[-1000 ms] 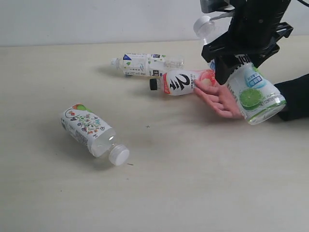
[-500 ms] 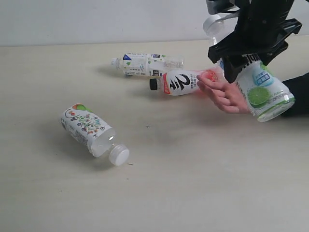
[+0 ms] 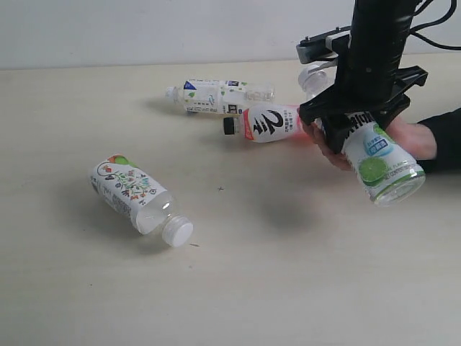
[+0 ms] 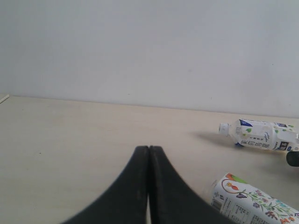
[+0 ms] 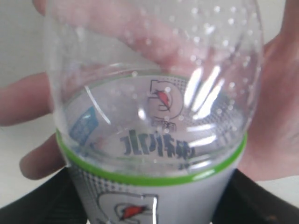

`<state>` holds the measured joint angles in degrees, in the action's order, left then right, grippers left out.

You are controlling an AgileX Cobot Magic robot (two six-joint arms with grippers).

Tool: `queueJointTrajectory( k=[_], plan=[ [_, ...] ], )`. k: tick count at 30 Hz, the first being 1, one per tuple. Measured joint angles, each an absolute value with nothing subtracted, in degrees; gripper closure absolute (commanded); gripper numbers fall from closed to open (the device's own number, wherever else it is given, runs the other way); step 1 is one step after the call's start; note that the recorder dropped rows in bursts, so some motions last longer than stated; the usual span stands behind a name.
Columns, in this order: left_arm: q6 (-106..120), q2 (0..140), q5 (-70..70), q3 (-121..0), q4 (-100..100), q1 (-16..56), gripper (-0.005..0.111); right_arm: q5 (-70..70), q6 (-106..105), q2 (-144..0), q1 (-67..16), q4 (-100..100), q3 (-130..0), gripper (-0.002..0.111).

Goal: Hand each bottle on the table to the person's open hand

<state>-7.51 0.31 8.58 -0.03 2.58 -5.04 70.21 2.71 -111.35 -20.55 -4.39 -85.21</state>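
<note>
My right gripper (image 3: 352,132) is shut on the lime-labelled bottle (image 3: 380,163), held tilted with its white cap up at the back. The bottle lies across the person's open hand (image 3: 413,139). In the right wrist view the bottle (image 5: 154,116) fills the frame, with the palm (image 5: 275,116) behind it. On the table (image 3: 288,274) lie three bottles on their sides: a floral one (image 3: 137,198), a black-and-pink script one (image 3: 270,122) and a blue-green one (image 3: 216,96). My left gripper (image 4: 149,149) is shut with nothing in it, away from the floral bottle (image 4: 257,203).
The person's black sleeve (image 3: 443,140) comes in from the right edge. A pale wall (image 3: 144,29) runs behind the table's far edge. The blue-green bottle (image 4: 261,135) lies near that edge in the left wrist view.
My right gripper has come down and slightly left with the lime bottle. The person's hand has shifted right, and its palm now lies under the bottle. The other bottles have not moved.
</note>
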Motion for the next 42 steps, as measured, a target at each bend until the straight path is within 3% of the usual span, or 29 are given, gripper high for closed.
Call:
queueJointTrajectory(
  k=[4,11,20,34,36,38,39,40,41,42],
  plan=[
    [-7.51,0.31,8.58,-0.03,2.58,-5.04,0.107,70.21,2.78,-111.35,-20.55,-4.39,-85.21,0.063],
    [-7.51,0.31,8.58,-0.03,2.58,-5.04,0.107,70.21,4.04,-111.35,-20.55,-7.06,-85.21,0.036],
    [-7.51,0.31,8.58,-0.03,2.58,-5.04,0.107,70.21,3.64,-111.35,-20.55,-7.43,-85.21,0.010],
    [-7.51,0.31,8.58,-0.03,2.58,-5.04,0.107,69.71,0.60,-105.32,-20.55,-6.08,-89.81,0.009],
    [-7.51,0.31,8.58,-0.03,2.58,-5.04,0.107,69.71,0.00,-101.16,-20.55,-5.07,-90.57,0.016],
    [-7.51,0.31,8.58,-0.03,2.58,-5.04,0.107,69.71,-0.70,-96.79,-20.55,-4.86,-90.85,0.035],
    [-7.51,0.31,8.58,-0.03,2.58,-5.04,0.107,69.71,-1.22,-94.35,-20.46,-4.86,-90.85,0.050],
    [-7.51,0.31,8.58,-0.03,2.58,-5.04,0.107,69.71,-1.94,-91.95,-20.33,-4.86,-90.85,0.086],
    [-7.51,0.31,8.58,-0.03,2.58,-5.04,0.107,69.71,-2.89,-86.92,-20.19,-4.86,-89.67,0.101],
    [-7.51,0.31,8.58,-0.03,2.58,-5.04,0.107,69.71,-3.30,-84.21,-20.19,-4.86,-88.66,0.106]
  ],
)
